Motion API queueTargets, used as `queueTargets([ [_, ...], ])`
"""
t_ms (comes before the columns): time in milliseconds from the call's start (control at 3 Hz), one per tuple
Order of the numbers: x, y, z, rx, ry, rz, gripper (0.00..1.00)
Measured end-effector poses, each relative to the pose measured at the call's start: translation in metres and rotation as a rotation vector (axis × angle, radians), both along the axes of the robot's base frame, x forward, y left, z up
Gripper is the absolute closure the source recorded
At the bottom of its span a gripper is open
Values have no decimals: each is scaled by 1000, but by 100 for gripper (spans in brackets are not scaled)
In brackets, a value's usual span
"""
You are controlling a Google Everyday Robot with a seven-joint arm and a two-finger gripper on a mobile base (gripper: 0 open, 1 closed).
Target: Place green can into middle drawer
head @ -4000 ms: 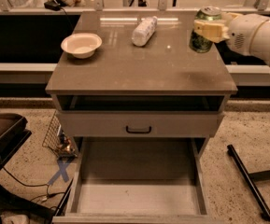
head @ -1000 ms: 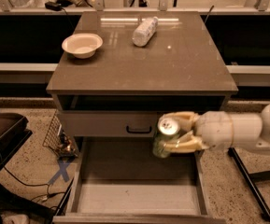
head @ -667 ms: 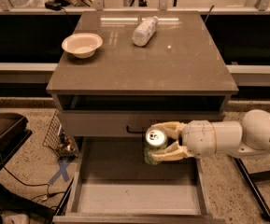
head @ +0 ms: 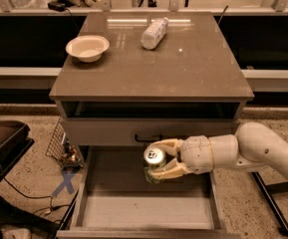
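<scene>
I get warm overhead light, glare streaks on the cabinet top (head: 183, 68), gripper (head: 154, 162) clutching the green can (head: 155, 157) above the shadowy middle drawer (head: 133, 210).

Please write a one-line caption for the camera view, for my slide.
The gripper, shut on the green can, holds it over the open middle drawer.

The tool (head: 155, 161) grips the green can (head: 155, 157); both hang above the open middle drawer (head: 143, 210).

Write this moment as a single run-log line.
gripper: shut on green can | position: over open middle drawer | stage: not yet released | cabinet top: bowl, white bottle
</scene>
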State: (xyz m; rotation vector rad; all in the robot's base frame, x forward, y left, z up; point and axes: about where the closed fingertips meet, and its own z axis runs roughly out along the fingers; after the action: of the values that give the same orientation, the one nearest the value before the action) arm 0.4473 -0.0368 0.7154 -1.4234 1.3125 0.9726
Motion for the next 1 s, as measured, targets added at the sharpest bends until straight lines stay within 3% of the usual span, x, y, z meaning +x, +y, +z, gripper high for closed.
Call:
queueTargets([
  [333, 5, 19, -33, 16, 26, 11, 100],
  [1000, 3, 86, -158, 76, 86, 95, 100],
])
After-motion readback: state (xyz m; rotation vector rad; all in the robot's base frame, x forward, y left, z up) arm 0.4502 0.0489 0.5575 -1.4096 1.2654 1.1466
